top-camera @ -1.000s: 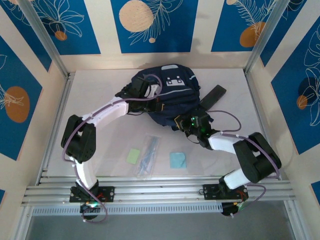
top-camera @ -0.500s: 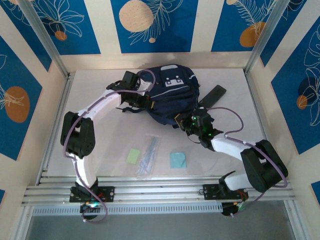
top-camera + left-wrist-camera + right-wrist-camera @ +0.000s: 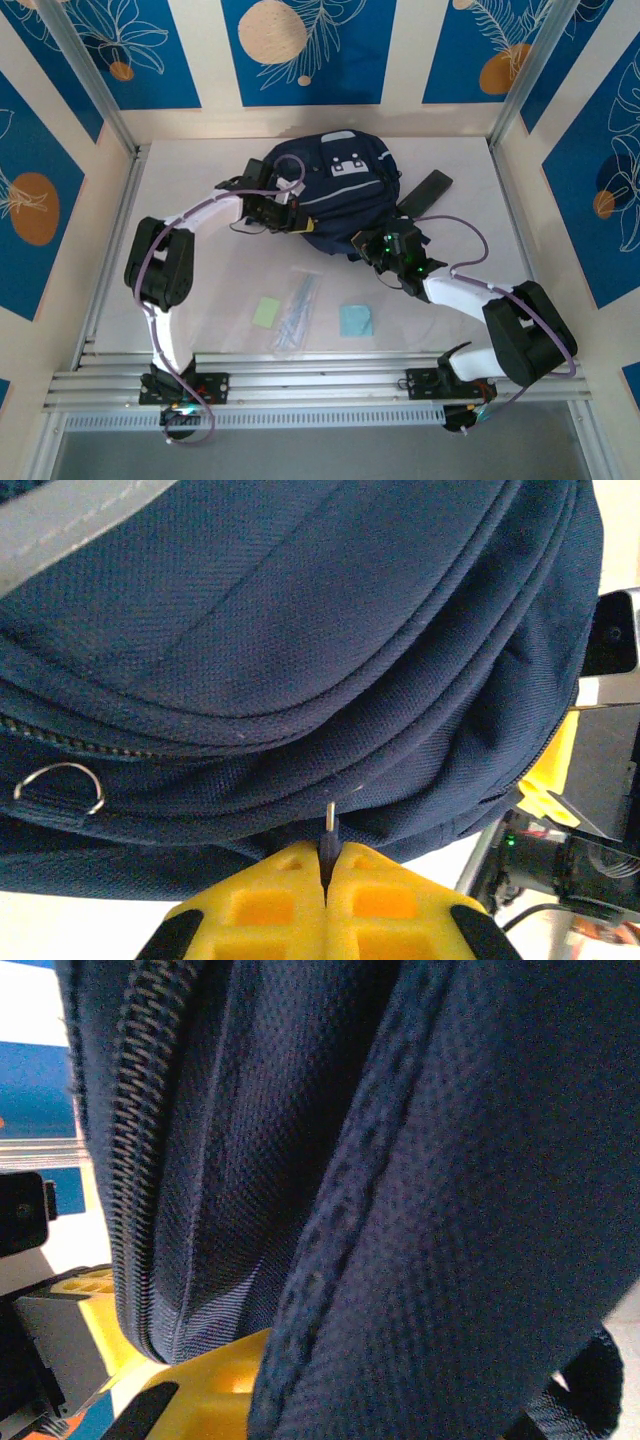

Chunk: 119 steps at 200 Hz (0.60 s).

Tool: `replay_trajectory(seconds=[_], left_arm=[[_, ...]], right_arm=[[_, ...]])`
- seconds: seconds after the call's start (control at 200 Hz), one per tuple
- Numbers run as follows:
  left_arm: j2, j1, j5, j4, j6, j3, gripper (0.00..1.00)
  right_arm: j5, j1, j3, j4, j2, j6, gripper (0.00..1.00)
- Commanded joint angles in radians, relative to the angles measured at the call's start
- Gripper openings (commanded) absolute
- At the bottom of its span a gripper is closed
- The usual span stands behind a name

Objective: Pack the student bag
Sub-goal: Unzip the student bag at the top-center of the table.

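Pinching the zipper pull (image 3: 329, 822), the left gripper (image 3: 325, 868) seems set to open the student bag (image 3: 345, 195), far-centre on the table (image 3: 215, 265). The right gripper (image 3: 368, 244) meets its near edge, likely steadying; grip unclear

We count one student bag (image 3: 340, 185) and two grippers at it: the left gripper (image 3: 292, 218) and the right gripper (image 3: 362, 245). Nearer the arm bases than both grippers lie three small things, one of each kind: one green pad (image 3: 267, 311), one clear packet (image 3: 297, 308) and one light blue pad (image 3: 356, 320). Beyond the right gripper lies one flat black piece (image 3: 425, 192). In the left wrist view we find one zipper pull (image 3: 328, 820), pinched between the left gripper's two yellow fingers (image 3: 290, 865), and one metal ring (image 3: 60, 767) to their left.
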Motion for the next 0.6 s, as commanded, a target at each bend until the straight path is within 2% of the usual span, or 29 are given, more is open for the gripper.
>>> replay_trajectory(seconds=[0.0, 0.08, 0.195, 0.24, 0.345, 0.59], left_arm=[[0.018, 0.032, -0.114, 0.004, -0.066, -0.031, 0.0], [-0.003, 0.072, -0.197, 0.003, -0.09, -0.057, 0.0], [-0.048, 0.114, -0.41, -0.03, -0.083, -0.074, 0.0], [-0.062, 0.128, -0.454, -0.026, -0.085, -0.084, 0.0], [-0.07, 0.159, -0.436, 0.009, -0.108, -0.094, 0.0], [-0.082, 0.158, -0.477, 0.033, -0.109, -0.082, 0.0]], right_arm=[[0.056, -0.01, -0.001, 0.013, -0.062, -0.034, 0.0], [0.058, -0.011, -0.004, 0.006, -0.075, -0.042, 0.0], [0.06, -0.018, -0.008, 0.003, -0.093, -0.054, 0.0], [0.061, -0.02, -0.009, 0.002, -0.098, -0.056, 0.0], [0.055, -0.024, -0.011, 0.0, -0.104, -0.06, 0.0], [0.035, -0.024, -0.015, -0.034, -0.123, -0.073, 0.0]])
